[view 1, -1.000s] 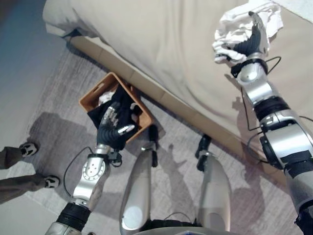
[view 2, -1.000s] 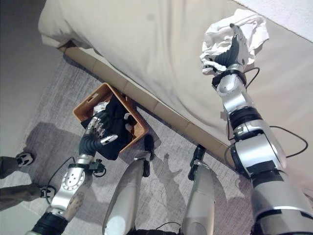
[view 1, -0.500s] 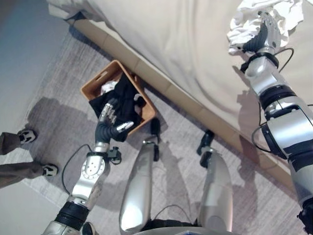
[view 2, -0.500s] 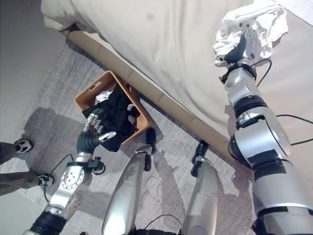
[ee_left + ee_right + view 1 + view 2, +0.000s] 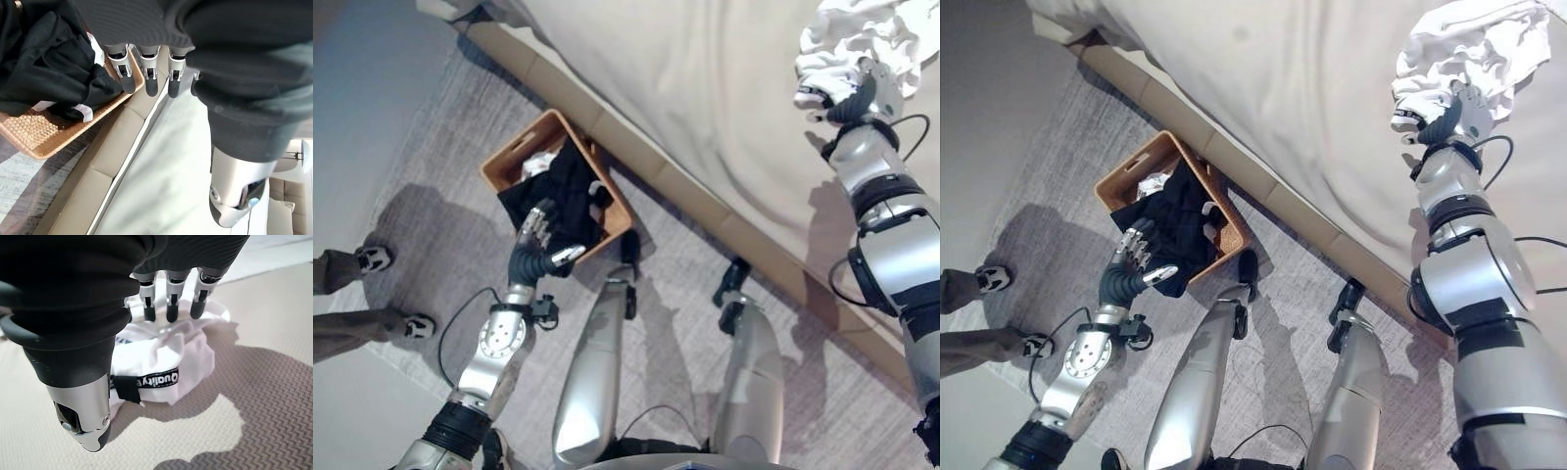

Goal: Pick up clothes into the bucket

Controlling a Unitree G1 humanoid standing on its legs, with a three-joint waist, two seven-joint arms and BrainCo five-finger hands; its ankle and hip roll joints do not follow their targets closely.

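Your right hand is stretched out over the bed, right at the crumpled white garment lying on the beige cover. In the right wrist view its fingers hang loosely extended above the cloth with the thumb set apart from them; nothing is clamped, and the garment sits on the mattress beneath them, a black printed band showing along its fold.

Your left hand hovers low by the near edge of the woven basket, which stands on the grey rug just beside the bed's tan base. Its fingers are relaxed and spread, holding nothing. A black garment fills the basket and drapes over its near rim, with a bit of white cloth showing beside it.

A person's shoes and trouser legs stand on the floor at the rug's edge, well apart from the basket.
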